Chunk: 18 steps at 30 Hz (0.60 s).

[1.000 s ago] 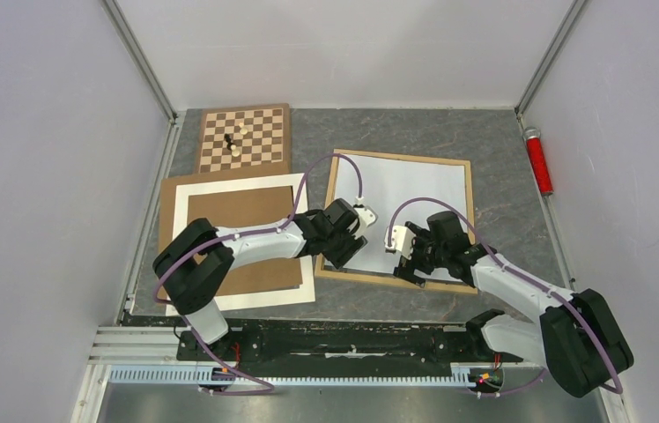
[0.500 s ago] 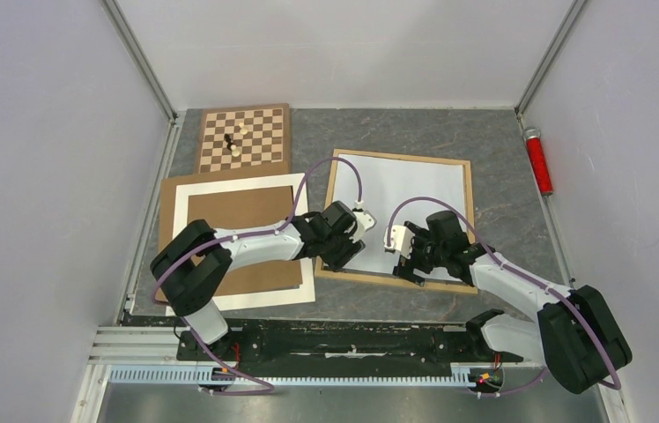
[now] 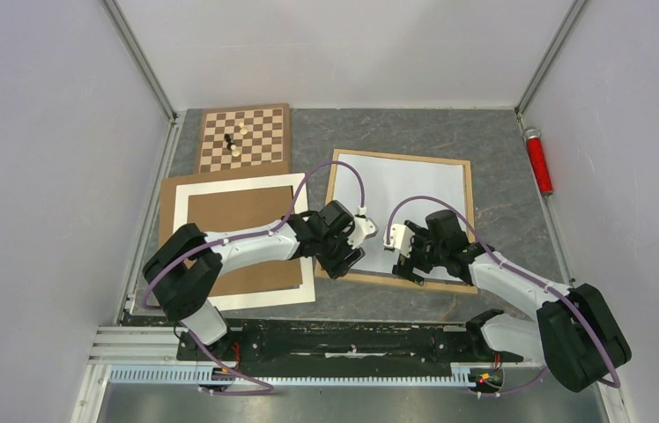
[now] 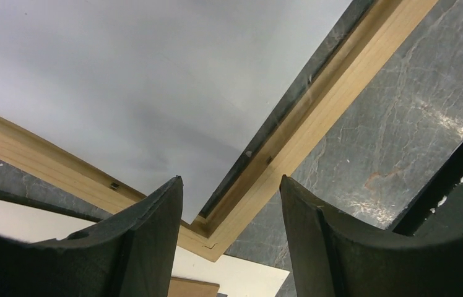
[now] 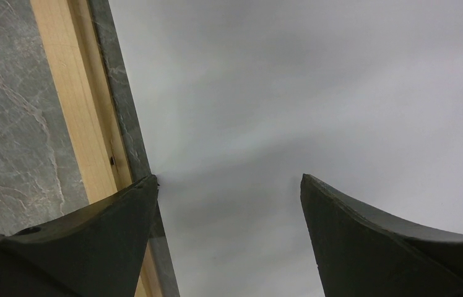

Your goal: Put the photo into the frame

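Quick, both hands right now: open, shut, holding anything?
Left hand: open, holding nothing, over the near-left corner of the frame.
Right hand: open, holding nothing, over the white surface inside the frame.

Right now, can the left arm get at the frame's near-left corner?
Probably yes: the left pincer hangs open over that corner of the frame, with nothing visible in between.

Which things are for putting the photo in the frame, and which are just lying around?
For the job: frame, white sheet in it, left gripper and right gripper, both open above it.
Just lying about: chessboard, chess pieces, red cylinder, brown board, white mat.
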Each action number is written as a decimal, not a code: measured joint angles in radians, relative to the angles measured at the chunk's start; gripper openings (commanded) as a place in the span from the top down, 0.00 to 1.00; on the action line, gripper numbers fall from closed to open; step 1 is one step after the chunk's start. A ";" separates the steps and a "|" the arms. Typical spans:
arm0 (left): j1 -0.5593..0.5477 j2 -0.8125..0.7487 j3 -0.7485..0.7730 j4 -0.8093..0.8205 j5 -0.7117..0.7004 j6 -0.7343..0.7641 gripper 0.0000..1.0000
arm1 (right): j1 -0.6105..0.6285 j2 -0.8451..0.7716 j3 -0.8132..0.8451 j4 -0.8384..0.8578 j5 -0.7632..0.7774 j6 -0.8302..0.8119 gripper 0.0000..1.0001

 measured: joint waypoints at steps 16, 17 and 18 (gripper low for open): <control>0.000 0.024 0.006 0.018 0.003 0.014 0.35 | 0.000 -0.007 0.002 -0.008 0.000 0.010 0.12; 0.000 0.025 0.006 0.021 0.003 0.014 0.35 | 0.000 -0.010 0.002 -0.010 0.000 0.010 0.12; 0.000 0.025 0.006 0.024 0.003 0.014 0.35 | 0.001 -0.013 0.002 -0.012 0.001 0.010 0.12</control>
